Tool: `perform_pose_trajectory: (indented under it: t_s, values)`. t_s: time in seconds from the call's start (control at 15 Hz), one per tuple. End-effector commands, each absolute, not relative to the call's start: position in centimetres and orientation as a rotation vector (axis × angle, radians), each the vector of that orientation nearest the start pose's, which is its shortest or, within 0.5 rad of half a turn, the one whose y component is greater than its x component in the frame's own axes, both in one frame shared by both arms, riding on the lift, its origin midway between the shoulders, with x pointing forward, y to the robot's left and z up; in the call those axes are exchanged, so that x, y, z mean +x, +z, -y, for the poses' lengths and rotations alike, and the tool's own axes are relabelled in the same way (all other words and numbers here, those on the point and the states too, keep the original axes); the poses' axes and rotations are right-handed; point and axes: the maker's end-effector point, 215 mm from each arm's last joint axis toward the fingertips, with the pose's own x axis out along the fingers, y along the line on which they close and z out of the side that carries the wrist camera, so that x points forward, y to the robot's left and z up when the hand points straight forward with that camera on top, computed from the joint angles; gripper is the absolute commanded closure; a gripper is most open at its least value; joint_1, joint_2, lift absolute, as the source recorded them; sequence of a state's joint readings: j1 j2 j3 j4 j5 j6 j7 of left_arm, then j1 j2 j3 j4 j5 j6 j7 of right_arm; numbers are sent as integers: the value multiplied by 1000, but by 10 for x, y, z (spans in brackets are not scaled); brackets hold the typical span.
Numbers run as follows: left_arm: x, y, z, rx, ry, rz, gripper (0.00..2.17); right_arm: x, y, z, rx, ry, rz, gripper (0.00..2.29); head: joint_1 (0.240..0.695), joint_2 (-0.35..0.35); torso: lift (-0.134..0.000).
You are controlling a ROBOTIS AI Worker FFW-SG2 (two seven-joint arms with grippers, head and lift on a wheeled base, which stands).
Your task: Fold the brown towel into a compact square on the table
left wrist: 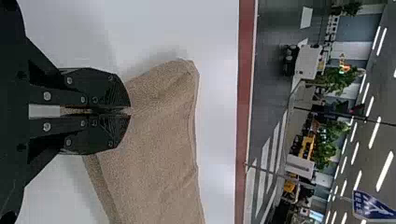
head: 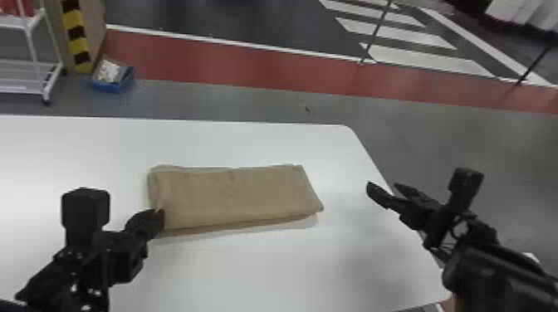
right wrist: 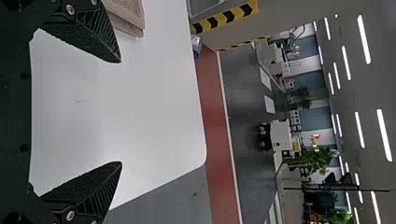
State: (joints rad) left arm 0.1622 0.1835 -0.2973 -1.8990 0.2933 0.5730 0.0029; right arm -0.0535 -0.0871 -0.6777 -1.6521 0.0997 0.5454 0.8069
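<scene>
The brown towel (head: 236, 197) looks soft, light and floppy, best gripped through every layer; the left claw (left wrist: 129, 111) seems clamped on its near-left edge, the right claw (right wrist: 121, 112) spread apart.

White cart (head: 30, 29), blue bin (head: 113, 81), red floor strip (head: 249, 66), striped post (head: 76, 36)

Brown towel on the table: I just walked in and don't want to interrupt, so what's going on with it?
A robot is folding the brown towel, which lies as a long, flat strip on the white table, not yet a square. Its left gripper has its fingers shut on the towel's near left corner. The right gripper is open and empty, off to the towel's right.
</scene>
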Motion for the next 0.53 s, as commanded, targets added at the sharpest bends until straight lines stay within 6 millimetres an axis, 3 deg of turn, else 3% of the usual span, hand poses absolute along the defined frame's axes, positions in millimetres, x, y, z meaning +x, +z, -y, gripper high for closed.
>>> perform_pose_trajectory:
  t_s: [0.0, 0.47]
  values:
    - [482, -435, -92, -66, -359, -462, 1922, 509, -397, 469, 158, 89, -358, 110, 695, -350, -124]
    - [474, -431, -162, -26, -256, -471, 1919, 526, -403, 426, 155, 144, -372, 110, 695, -326, -124]
